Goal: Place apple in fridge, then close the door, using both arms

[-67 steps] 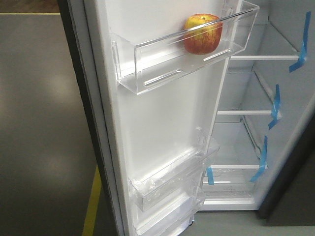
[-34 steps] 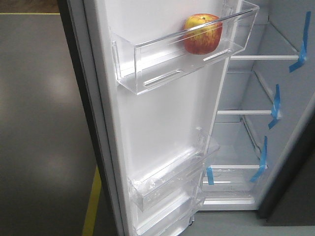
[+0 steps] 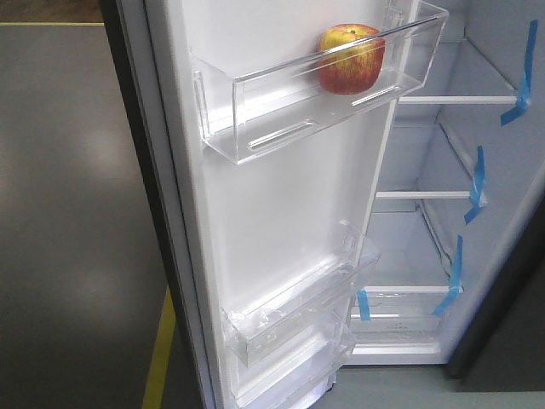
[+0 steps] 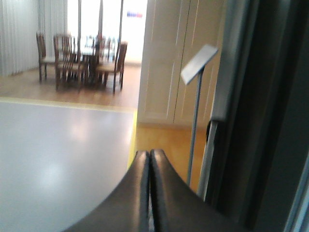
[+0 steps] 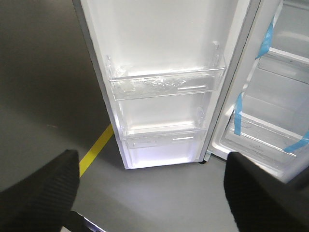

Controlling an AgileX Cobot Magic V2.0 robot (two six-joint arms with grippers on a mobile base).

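The red and yellow apple (image 3: 350, 58) rests in the upper clear bin (image 3: 281, 115) on the inside of the open fridge door (image 3: 272, 221). The fridge (image 3: 443, 204) stands open to the right, its white interior crossed by glass shelves and blue tape strips (image 3: 475, 183). My left gripper (image 4: 149, 154) is shut with nothing in it, just left of the door's dark outer edge (image 4: 256, 111). My right gripper (image 5: 150, 174) is open wide and empty, above the floor in front of the door's lower bins (image 5: 166, 84). Neither gripper appears in the front view.
A yellow floor line (image 3: 159, 354) runs beside the door's outer side. A sign on a thin pole (image 4: 198, 65) stands near the door edge, in front of cream cabinet doors (image 4: 181, 58). A dining table with chairs (image 4: 82, 58) is far off.
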